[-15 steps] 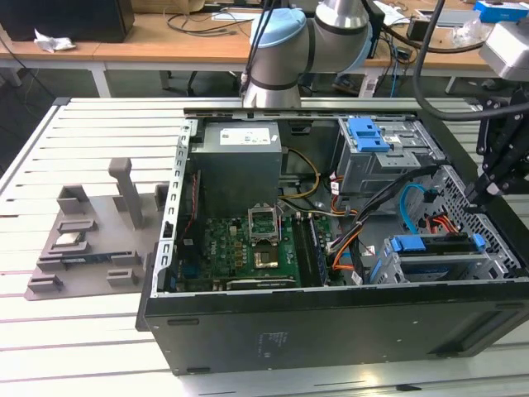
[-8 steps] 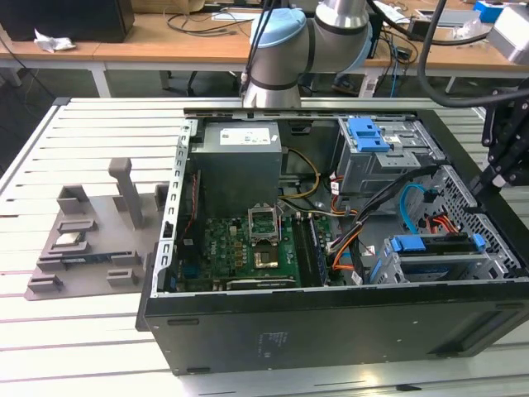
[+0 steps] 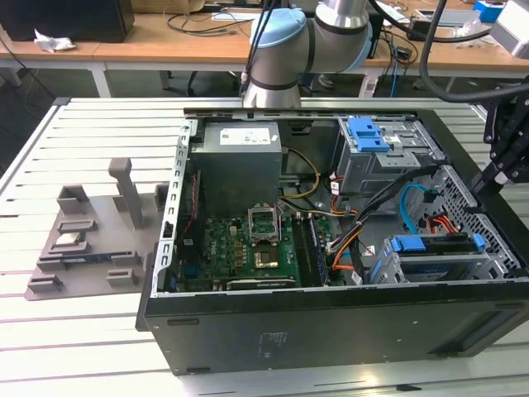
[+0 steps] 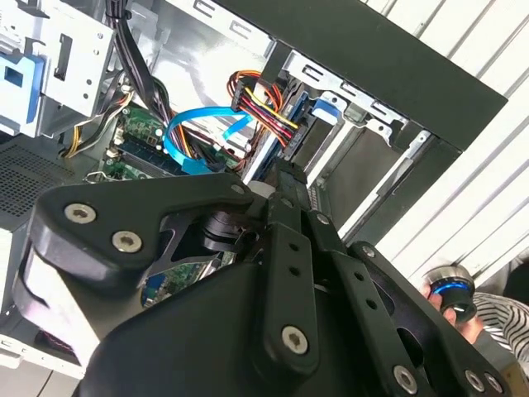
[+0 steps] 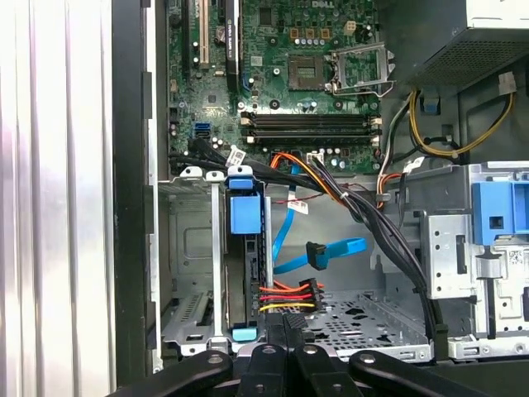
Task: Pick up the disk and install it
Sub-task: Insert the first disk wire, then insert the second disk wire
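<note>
The gripper (image 5: 277, 357) sat closed and empty, fingers together. Directly beyond the fingertips the disk (image 5: 246, 248) stood edge-up in its bay (image 5: 194, 273), apparently seated, blue bracket outward for release.

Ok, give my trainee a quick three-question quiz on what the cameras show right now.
1. True or false: the disk sits inside the drive bay of the open computer case.
2. In the exterior view, the pincer is at which side of the case? A) the view's left B) the view's right C) the centre
3. Fill in: the flat data cable looping beside the bay is ____.
Key: 1 true; 2 B; 3 blue.
</note>
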`<state>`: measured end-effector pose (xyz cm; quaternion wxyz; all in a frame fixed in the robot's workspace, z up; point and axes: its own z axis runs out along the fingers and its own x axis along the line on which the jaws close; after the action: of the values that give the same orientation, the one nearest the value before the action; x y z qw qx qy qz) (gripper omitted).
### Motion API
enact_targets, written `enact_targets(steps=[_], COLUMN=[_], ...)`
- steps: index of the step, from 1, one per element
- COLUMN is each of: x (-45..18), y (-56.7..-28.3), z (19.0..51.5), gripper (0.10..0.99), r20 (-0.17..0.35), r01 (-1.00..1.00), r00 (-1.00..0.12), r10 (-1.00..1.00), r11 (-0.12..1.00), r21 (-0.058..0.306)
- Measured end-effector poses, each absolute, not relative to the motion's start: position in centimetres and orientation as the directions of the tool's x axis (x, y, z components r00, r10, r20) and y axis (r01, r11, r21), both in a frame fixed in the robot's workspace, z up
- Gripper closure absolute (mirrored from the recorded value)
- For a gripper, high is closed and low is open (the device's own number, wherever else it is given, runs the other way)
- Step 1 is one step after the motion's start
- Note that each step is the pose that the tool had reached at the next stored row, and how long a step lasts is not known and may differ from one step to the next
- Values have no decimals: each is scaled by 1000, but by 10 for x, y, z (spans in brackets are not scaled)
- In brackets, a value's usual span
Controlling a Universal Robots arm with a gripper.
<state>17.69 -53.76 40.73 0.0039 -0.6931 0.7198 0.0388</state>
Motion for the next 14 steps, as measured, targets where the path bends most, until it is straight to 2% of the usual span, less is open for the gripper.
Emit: enact_targets(steps=[10, 14], x=[161, 151], y=[-534, -509], z=[404, 394], gripper=[980, 980], r20=[-59, -57], r01=[-998, -998], r00=[-39, -38], r10=[-997, -998], r11=[36, 36], r21=[50, 50])
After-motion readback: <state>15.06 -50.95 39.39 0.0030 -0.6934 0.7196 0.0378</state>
